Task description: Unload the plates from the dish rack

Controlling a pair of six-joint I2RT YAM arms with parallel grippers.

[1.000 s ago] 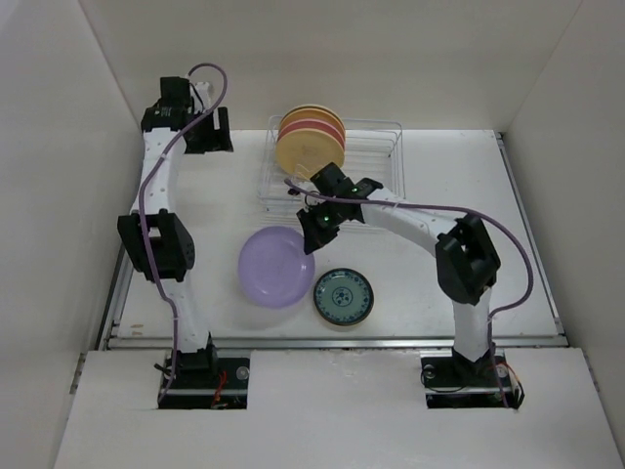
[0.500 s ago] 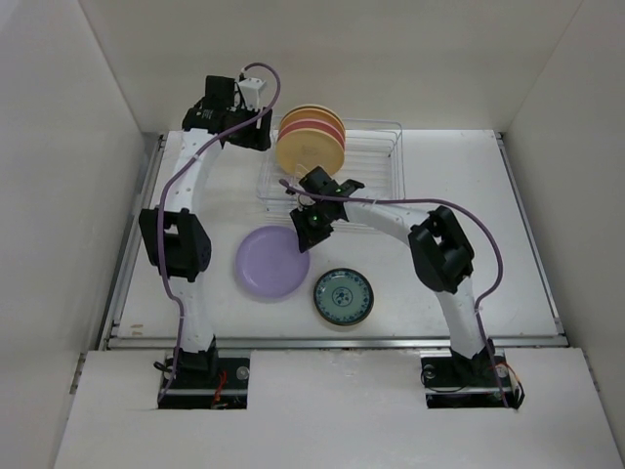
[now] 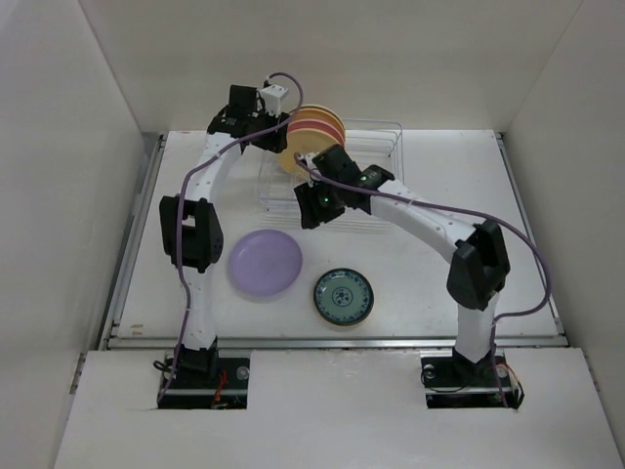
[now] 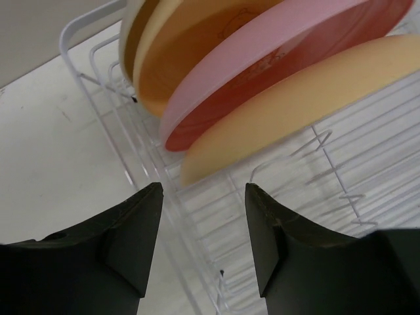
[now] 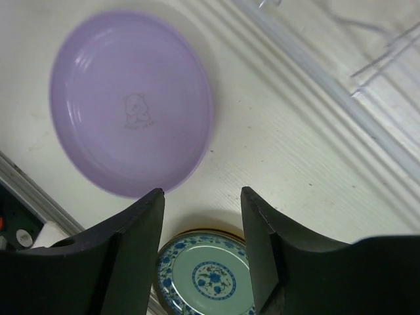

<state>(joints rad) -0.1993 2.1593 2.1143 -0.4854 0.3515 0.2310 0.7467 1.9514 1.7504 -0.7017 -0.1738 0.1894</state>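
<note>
The white wire dish rack point(image 3: 376, 156) stands at the back of the table. Several plates stand in it: cream point(image 4: 302, 105), pink point(image 4: 262, 59) and more cream ones point(image 3: 311, 137). My left gripper point(image 3: 283, 137) is open and empty just left of these plates; in the left wrist view it point(image 4: 203, 216) hangs over the rack's near wires point(image 4: 197, 230). A lavender plate point(image 3: 266, 264) lies flat on the table, also in the right wrist view point(image 5: 131, 102). A blue patterned plate point(image 3: 343, 297) lies beside it point(image 5: 207, 275). My right gripper point(image 3: 311, 210) is open and empty above the table by the rack's front edge.
White walls enclose the table on three sides. A metal rail point(image 3: 332, 341) runs along the near edge of the table. The rack's right half point(image 3: 381, 171) holds no plates.
My left arm has swung right from the back-left corner to the rack's plates. My right gripper has let go of the lavender plate and risen toward the rack. The lavender plate now lies flat.
</note>
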